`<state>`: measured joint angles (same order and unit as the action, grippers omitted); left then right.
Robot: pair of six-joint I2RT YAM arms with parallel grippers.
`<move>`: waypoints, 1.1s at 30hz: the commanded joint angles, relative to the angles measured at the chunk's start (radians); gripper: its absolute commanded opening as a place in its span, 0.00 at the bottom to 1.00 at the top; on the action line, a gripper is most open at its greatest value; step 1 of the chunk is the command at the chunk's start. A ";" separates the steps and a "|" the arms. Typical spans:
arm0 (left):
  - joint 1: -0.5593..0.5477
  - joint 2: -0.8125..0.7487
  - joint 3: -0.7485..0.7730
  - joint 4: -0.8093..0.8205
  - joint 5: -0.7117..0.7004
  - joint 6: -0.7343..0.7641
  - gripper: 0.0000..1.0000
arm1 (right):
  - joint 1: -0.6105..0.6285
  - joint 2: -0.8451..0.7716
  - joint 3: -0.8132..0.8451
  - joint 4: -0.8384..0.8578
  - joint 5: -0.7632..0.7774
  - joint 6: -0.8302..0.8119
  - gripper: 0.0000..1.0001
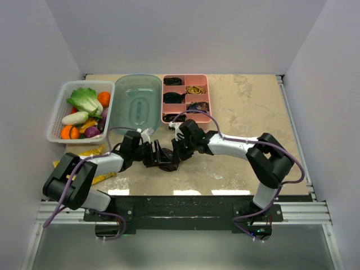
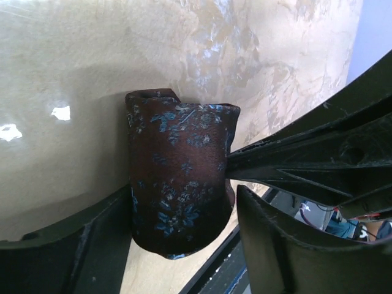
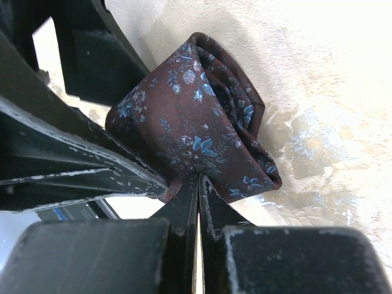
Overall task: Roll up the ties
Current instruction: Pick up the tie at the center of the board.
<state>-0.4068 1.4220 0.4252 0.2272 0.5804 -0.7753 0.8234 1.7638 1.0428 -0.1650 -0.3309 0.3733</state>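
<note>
Two grippers hold the tie (image 3: pixel 184 116) mid-frame, left gripper (image 2: pixel 182 205) clamping the roll, right gripper (image 3: pixel 199 184) pinching its edge nearly shut; best wound tight and even.

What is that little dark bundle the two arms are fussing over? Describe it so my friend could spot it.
On the beige table, near its front edge, the left tool and the right tool meet at a rolled tie. It is maroon-brown with small blue flowers, whereas most of the coils in the pink tray behind look plain black.
</note>
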 commanded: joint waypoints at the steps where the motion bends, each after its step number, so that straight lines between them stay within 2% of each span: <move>1: -0.029 0.035 -0.023 0.150 0.047 -0.051 0.60 | -0.003 -0.017 -0.007 -0.013 0.039 -0.010 0.00; 6: -0.029 0.006 -0.042 0.189 0.024 -0.064 0.44 | -0.027 -0.036 -0.007 -0.002 0.017 0.006 0.00; 11: -0.027 -0.058 -0.043 0.199 -0.001 -0.068 0.41 | -0.108 -0.081 0.000 0.027 -0.071 0.032 0.00; 13: -0.026 -0.077 -0.037 0.198 -0.010 -0.068 0.41 | -0.151 -0.113 0.008 0.030 -0.097 0.041 0.08; 15: -0.024 -0.107 -0.029 0.193 -0.014 -0.070 0.40 | -0.176 -0.130 0.034 0.010 -0.105 0.030 0.20; 16: -0.021 -0.115 -0.025 0.190 -0.016 -0.070 0.40 | -0.194 -0.145 0.045 -0.001 -0.108 0.023 0.30; 18: -0.015 -0.136 -0.011 0.176 -0.017 -0.068 0.40 | -0.213 -0.162 0.069 -0.028 -0.112 0.001 0.37; 19: -0.009 -0.141 -0.005 0.170 -0.014 -0.065 0.40 | -0.230 -0.177 0.074 -0.033 -0.117 -0.004 0.46; 21: -0.004 -0.156 0.020 0.153 -0.010 -0.061 0.40 | -0.259 -0.190 0.086 -0.042 -0.158 -0.020 0.53; 22: 0.000 -0.161 0.029 0.147 -0.005 -0.058 0.40 | -0.270 -0.201 0.091 -0.041 -0.175 -0.023 0.62; 30: 0.014 -0.205 0.156 0.086 0.033 -0.004 0.40 | -0.325 -0.239 0.132 -0.013 -0.373 -0.072 0.93; 33: 0.016 -0.221 0.194 0.086 0.065 0.007 0.40 | -0.325 -0.237 0.164 -0.016 -0.404 -0.096 0.98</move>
<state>-0.3992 1.2423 0.5446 0.2996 0.5846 -0.8059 0.4973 1.5742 1.1347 -0.1909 -0.6277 0.3309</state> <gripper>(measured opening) 0.422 0.950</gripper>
